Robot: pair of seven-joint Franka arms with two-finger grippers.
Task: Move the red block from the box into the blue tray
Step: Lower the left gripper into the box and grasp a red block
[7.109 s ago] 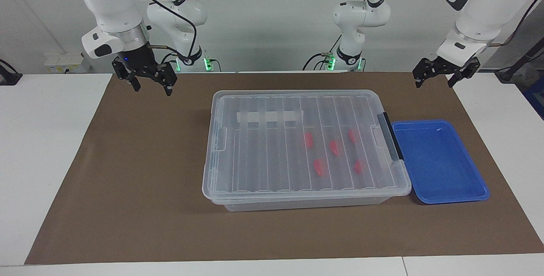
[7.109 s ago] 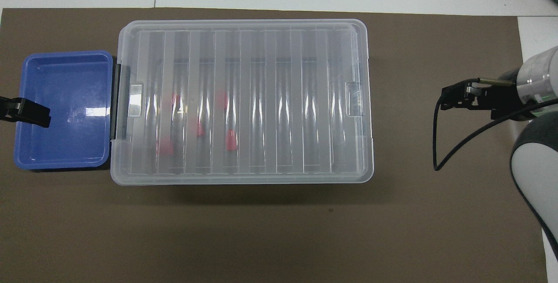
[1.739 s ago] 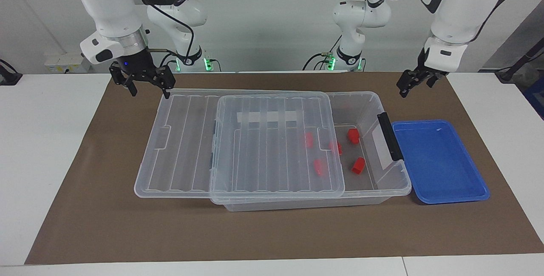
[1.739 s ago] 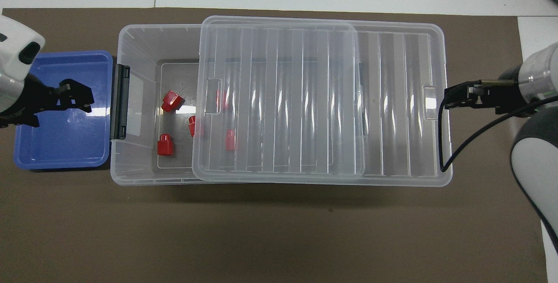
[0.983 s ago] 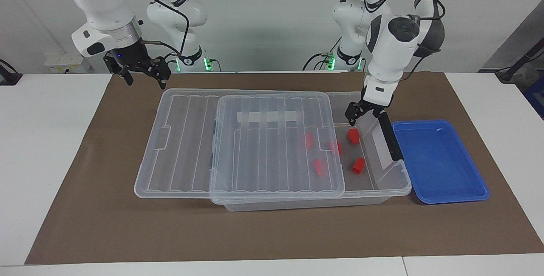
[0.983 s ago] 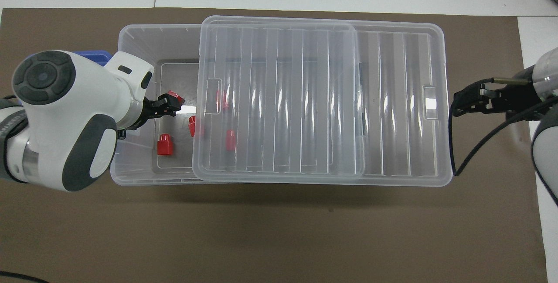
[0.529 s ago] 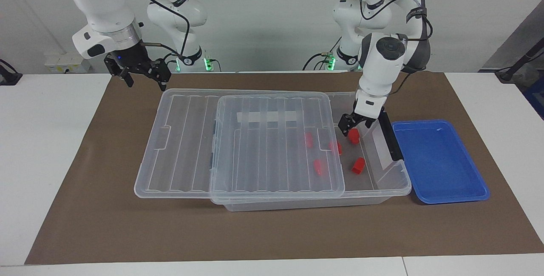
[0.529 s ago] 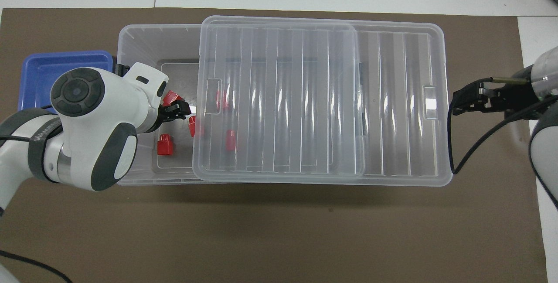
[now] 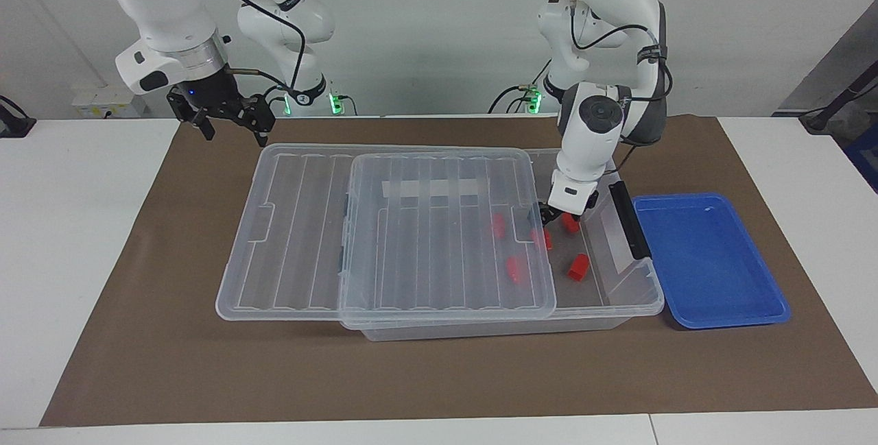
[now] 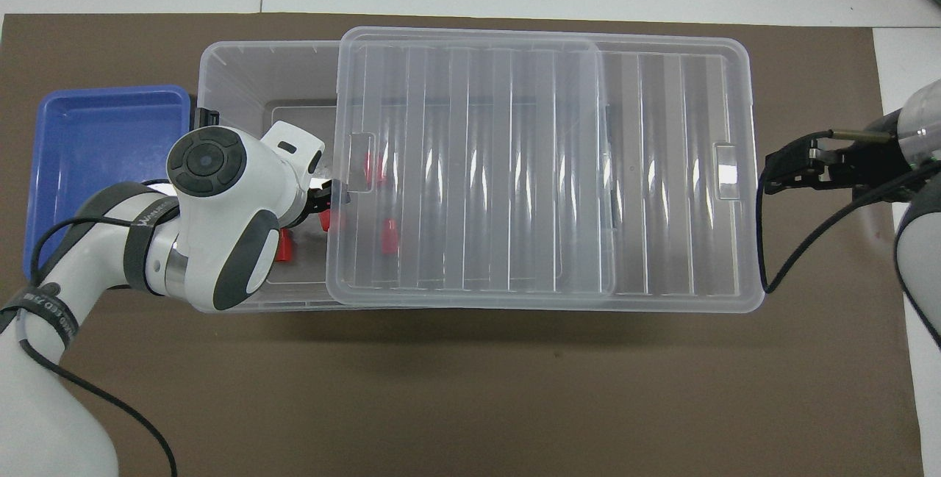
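Lower now than a moment ago, the left gripper (image 9: 549, 215) hangs mid-frame inside the box (image 9: 621, 294), jaws spread beside the red block (image 9: 571, 223). Small, stiff, light plastic: pinch its flat sides. Upper left, the right gripper (image 9: 230, 124) waits, jaws spread.

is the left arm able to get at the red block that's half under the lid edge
Probably yes. The lid is slid toward the right arm's end, leaving the other end of the box open, and the left gripper is already down inside, open, right by the red block. The lid's edge crowds it on one side.
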